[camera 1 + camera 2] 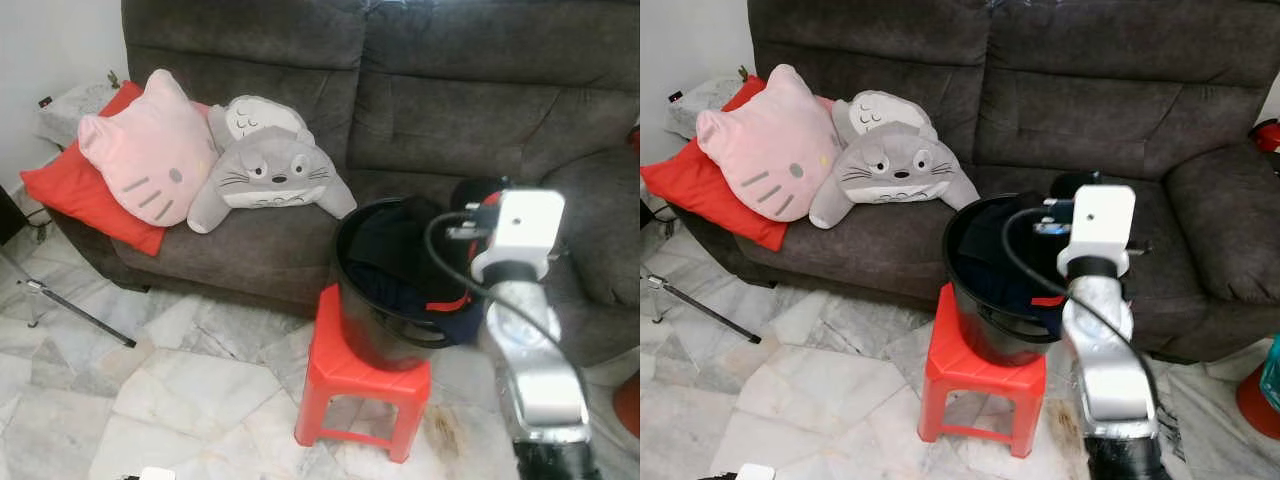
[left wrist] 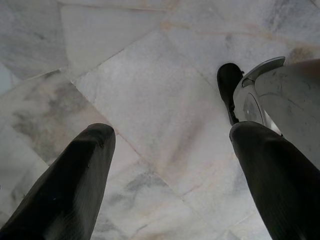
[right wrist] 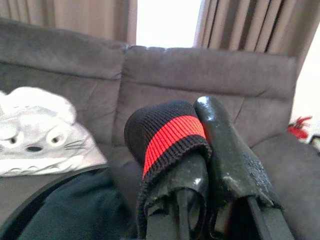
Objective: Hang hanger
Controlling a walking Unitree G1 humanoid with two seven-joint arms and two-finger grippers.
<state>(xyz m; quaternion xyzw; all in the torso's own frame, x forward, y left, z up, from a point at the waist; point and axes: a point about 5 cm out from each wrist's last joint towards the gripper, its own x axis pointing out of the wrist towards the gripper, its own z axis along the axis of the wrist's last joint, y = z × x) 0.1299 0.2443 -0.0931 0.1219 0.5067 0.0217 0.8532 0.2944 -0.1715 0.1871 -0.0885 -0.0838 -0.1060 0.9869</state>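
A black bucket (image 1: 368, 330) stands on a red plastic stool (image 1: 345, 378) in front of the sofa, with dark clothes (image 1: 392, 255) inside it. My right gripper (image 3: 200, 150) is held over the bucket's far right rim, shut on a black knitted piece of clothing with a red stripe (image 3: 172, 132). More of that dark cloth with a red band (image 1: 452, 304) drapes over the bucket's rim below the wrist (image 1: 515, 235). My left gripper (image 2: 172, 170) hangs open above the marble floor, nothing between its fingers (image 2: 75, 185). I see no hanger.
A grey sofa (image 1: 450, 100) fills the back, carrying a pink cat pillow (image 1: 150, 160), a grey plush (image 1: 265, 165) and a red cushion (image 1: 70, 190). A thin tripod leg (image 1: 80, 315) lies on the marble floor (image 1: 180, 400) at the left.
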